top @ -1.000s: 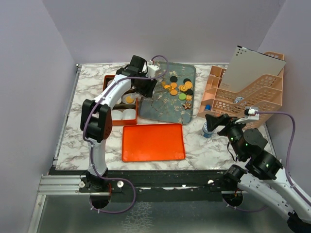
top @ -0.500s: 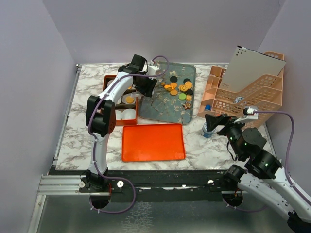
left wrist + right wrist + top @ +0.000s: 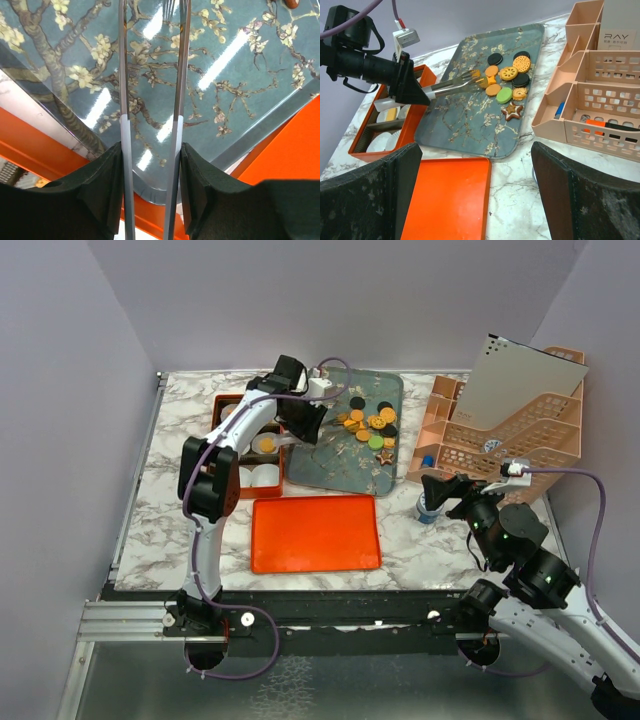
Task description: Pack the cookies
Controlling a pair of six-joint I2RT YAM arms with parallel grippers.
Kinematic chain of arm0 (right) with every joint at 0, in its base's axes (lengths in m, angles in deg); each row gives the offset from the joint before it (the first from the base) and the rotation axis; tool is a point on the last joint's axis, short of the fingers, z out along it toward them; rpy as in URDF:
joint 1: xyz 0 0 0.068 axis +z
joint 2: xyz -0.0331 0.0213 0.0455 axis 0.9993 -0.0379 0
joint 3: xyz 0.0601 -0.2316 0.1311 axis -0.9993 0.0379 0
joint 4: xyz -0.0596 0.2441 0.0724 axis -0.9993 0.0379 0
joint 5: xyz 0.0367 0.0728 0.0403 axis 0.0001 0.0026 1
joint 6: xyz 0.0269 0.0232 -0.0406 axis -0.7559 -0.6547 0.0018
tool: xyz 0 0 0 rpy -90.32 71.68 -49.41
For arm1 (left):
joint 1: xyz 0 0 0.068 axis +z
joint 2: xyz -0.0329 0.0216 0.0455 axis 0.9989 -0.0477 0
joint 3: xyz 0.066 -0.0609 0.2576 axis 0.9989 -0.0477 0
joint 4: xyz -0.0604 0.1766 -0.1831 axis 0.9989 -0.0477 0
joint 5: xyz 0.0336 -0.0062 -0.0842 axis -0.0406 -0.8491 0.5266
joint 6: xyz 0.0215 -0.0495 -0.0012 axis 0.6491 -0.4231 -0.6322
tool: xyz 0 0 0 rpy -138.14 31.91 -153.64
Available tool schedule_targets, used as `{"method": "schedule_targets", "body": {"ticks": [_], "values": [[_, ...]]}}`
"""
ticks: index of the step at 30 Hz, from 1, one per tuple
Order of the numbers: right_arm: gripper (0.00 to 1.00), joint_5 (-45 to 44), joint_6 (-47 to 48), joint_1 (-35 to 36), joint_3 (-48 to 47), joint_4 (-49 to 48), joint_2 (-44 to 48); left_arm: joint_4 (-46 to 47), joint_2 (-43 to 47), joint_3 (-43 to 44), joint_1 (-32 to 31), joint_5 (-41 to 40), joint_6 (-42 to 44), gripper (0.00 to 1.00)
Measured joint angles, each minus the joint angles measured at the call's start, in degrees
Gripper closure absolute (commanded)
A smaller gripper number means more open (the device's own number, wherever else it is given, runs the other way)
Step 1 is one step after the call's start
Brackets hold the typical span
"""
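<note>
- The cookies [image 3: 507,80] are small flat discs, mostly orange, some black and one green, plus a brown iced star [image 3: 511,110]. One orange disc has a lattice pattern. They lie clustered on the far right part of the tray.
- The tray [image 3: 465,120] is glossy teal and rectangular with rounded corners, printed with pale blossom branches.
- Slim metal tongs [image 3: 451,85] with forked tips reach over the tray to the cluster's near edge. Whether they pinch a cookie cannot be told.
- The left jaws are clenched on the two blades of the tongs.
- Left of the tray, an orange box [image 3: 360,145] holds white pleated paper liners [image 3: 262,476]. One liner carries an orange disc.
- A flat orange lid [image 3: 315,532] lies on the marbled table [image 3: 180,510].
- The right jaws stand wide apart, grasping nothing.
- A peach perforated plastic organizer [image 3: 590,65] holds a white card [image 3: 615,36] reading "RAY".
</note>
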Motion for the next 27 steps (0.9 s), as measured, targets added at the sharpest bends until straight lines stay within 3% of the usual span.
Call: {"method": "schedule_targets", "body": {"ticks": [7, 21, 27], "values": [[0.00, 0.00, -0.04, 0.00, 0.00, 0.04, 0.35, 1.88, 6.23, -8.81, -0.96, -0.96, -5.68, 1.00], [0.00, 0.02, -0.04, 0.00, 0.00, 0.76, 2.73, 9.92, 29.29, -33.57, -1.75, -10.19, -21.79, 1.00], [0.00, 0.09, -0.11, 0.00, 0.00, 0.96, 2.91, 10.93, 37.75, -39.04, -1.70, -13.94, -26.27, 1.00]]}}
